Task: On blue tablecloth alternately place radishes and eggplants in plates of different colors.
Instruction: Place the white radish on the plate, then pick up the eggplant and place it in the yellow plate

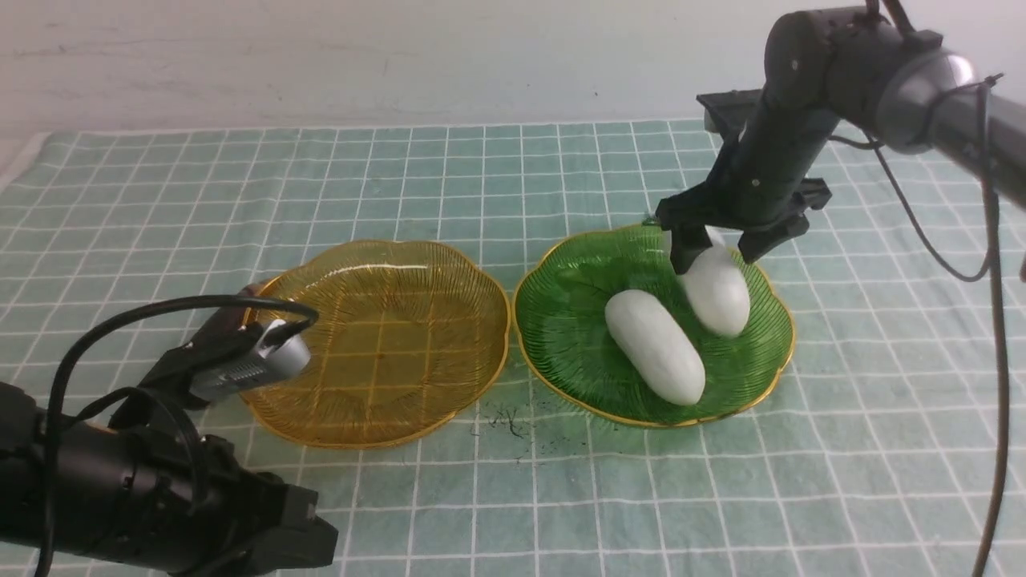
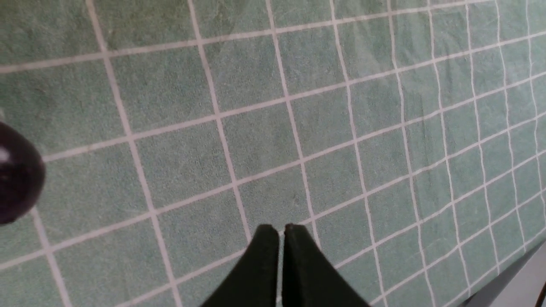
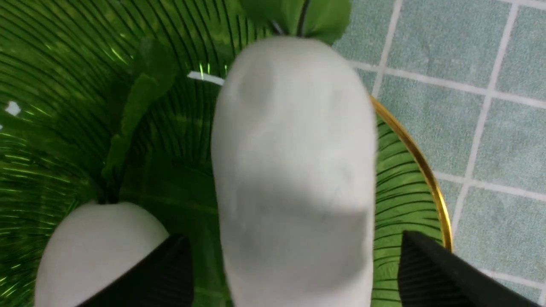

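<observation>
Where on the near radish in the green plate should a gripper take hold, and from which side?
Grip the near radish across its middle, from above. It lies flat and diagonal in the green plate; the raised rim and the other radish likely crowd any sideways approach.

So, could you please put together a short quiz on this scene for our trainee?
1. How many radishes lie in the green plate? A) one B) two C) three
2. True or false: a radish lies in the amber plate.
3. Fill in: the right end effector stands open around a ___.
Key: 1 B; 2 false; 3 radish.
</observation>
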Motion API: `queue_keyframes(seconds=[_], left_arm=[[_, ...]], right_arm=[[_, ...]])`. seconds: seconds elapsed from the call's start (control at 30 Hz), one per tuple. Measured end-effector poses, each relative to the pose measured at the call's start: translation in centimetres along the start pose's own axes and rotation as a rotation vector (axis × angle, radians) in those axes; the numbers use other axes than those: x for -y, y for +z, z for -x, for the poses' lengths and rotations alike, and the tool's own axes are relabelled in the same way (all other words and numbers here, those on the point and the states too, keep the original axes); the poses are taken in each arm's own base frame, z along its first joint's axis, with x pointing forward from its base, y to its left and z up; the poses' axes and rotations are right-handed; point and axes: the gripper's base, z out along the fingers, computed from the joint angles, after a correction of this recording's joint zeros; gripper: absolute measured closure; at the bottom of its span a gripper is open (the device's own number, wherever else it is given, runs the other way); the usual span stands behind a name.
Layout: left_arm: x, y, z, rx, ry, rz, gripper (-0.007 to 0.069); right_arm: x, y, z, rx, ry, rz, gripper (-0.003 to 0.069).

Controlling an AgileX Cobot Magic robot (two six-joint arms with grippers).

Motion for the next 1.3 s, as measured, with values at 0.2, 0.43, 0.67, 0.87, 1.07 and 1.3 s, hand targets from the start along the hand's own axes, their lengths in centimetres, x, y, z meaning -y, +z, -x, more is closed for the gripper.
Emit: queue_keyframes(seconds=[0.2, 0.43, 0.67, 0.87, 1.07, 1.3], left_arm=[[-0.5, 0.0, 0.1, 0.011, 0.018, 0.056, 0.0578], [-1.5, -0.1, 0.7, 0.082, -0.013, 0.161, 0.0484], [-2.8, -0.3, 1.1, 0.122, -0.079, 0.291, 0.0354], [-4.4, 0.6, 1.5, 0.127, -0.211, 0.388, 0.0260], [-5.9, 1.8, 2.3, 0.164, -0.284, 0.454, 0.0239], [-6.8, 2.9, 3.1, 0.206, -0.369, 0.458, 0.0232]], right_arm=[[-0.4, -1.3, -2.3, -0.051, 0.058, 0.006, -0.0005], [-0.7, -7.3, -5.4, -0.017, 0.059, 0.013, 0.0046], [-1.1, -15.1, -10.4, 0.080, 0.036, 0.023, 0.0167], [-1.1, -18.8, -15.5, 0.118, 0.027, 0.027, 0.0257], [-1.0, -19.3, -18.5, 0.102, 0.028, 0.026, 0.0297], [-0.9, -19.0, -18.9, 0.088, 0.027, 0.023, 0.0302]])
